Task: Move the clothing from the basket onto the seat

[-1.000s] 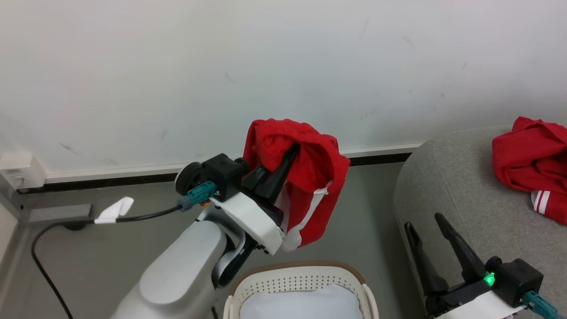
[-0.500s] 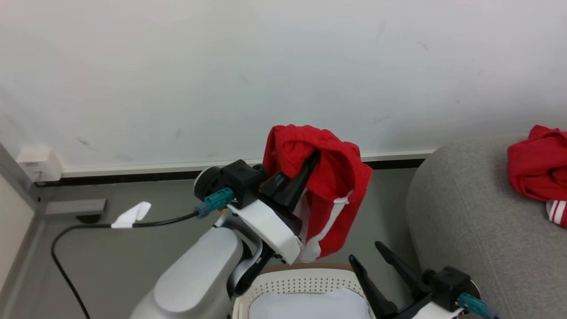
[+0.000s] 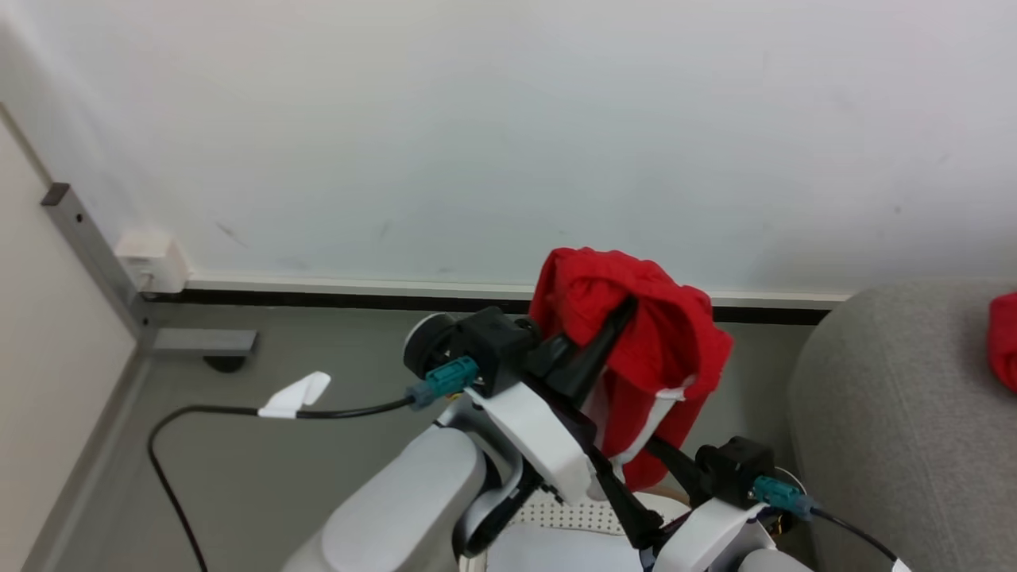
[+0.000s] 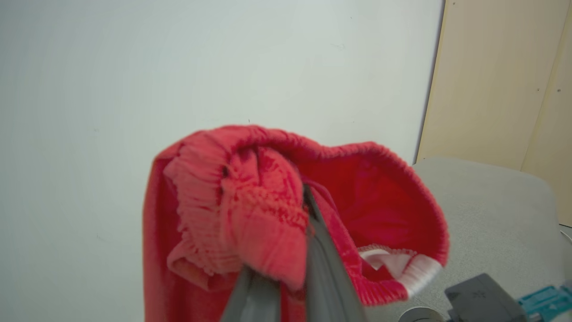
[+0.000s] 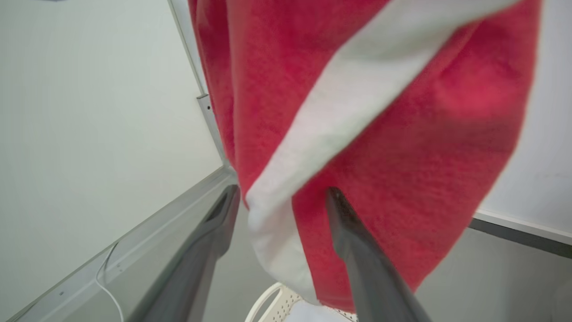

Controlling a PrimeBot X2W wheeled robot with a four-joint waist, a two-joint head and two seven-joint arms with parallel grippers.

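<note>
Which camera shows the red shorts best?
The head view: nearly all the shorts hang from the left gripper. The left wrist view shows their bunched waistband, the right wrist view their lower half with a white stripe.

Red garment (image 3: 663, 322) with white stripe, grey seat (image 3: 898, 445).

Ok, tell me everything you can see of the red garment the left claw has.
The red fleecy garment, with ribbed elastic band and white stripe, hangs bunched above the cream perforated basket. The shut left claw pinches its band; its lower end hangs between the open right claw's fingers, contact unclear.
</note>
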